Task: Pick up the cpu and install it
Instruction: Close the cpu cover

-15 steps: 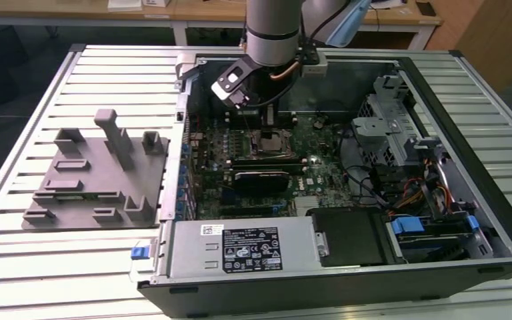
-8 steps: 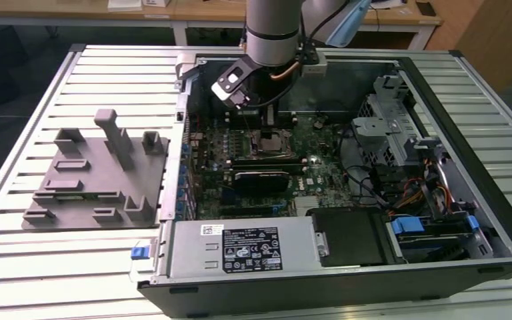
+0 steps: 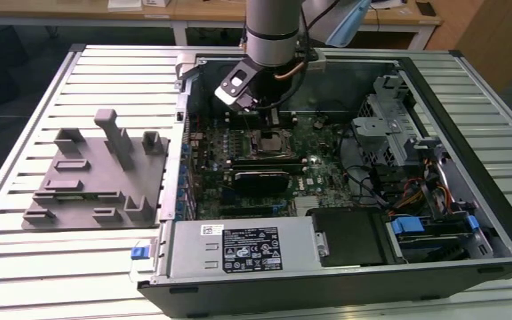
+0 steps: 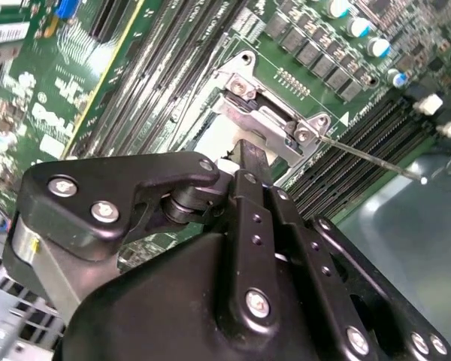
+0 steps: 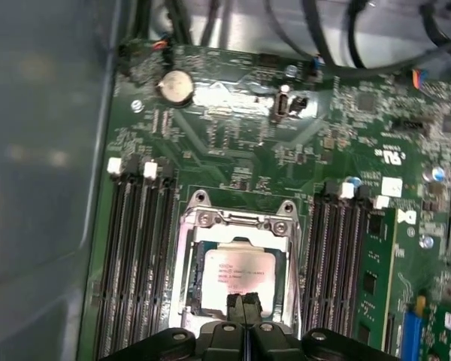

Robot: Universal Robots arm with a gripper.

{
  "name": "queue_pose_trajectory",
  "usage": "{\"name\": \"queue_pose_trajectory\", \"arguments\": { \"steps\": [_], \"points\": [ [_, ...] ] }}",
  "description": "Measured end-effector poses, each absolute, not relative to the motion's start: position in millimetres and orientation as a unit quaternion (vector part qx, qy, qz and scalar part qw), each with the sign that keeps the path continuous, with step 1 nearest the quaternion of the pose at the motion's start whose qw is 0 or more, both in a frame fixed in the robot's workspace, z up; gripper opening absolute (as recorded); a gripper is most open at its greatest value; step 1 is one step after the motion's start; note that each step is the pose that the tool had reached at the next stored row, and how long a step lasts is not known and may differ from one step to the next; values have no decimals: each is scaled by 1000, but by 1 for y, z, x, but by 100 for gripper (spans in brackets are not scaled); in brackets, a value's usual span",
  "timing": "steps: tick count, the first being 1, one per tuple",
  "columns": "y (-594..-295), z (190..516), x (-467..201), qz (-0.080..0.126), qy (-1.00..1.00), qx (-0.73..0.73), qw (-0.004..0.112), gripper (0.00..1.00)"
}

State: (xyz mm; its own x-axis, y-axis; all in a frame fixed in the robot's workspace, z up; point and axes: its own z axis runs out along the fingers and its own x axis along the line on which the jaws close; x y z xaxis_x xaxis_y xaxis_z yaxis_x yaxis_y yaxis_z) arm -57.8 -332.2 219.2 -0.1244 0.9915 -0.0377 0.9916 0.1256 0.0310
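a black label with white print and small marks lies on the grey power supply box, with a small white sticker beside it; neither can be made out. in the first wrist view the cpu carries a few faint printed lines, too small to tell. in the second wrist view white lettering stands on the green circuit board.

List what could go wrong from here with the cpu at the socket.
1. The gripper is shut at the edge of the cpu, inside the socket frame. Any sideways drag may skew the chip, and whether it sits flat can't be told.
2. The lever juts out beside the gripper in the second wrist view; a move that way might snag it.
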Motion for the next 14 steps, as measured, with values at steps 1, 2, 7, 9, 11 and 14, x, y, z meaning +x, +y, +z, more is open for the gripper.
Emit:
{"name": "queue_pose_trajectory", "arguments": {
  "steps": [1, 2, 7, 9, 11, 14],
  "points": [
    [-332, 219, -58, -1, 756, 654, 25, 11],
    [-332, 219, -58, -1, 764, 645, 25, 11],
    [-332, 219, -58, -1, 793, 609, 26, 11],
    [-332, 219, -58, -1, 804, 594, 27, 11],
    [-332, 219, -58, -1, 815, 579, 27, 11],
    [-332, 219, -58, -1, 830, 557, 27, 11]
  ]
}}
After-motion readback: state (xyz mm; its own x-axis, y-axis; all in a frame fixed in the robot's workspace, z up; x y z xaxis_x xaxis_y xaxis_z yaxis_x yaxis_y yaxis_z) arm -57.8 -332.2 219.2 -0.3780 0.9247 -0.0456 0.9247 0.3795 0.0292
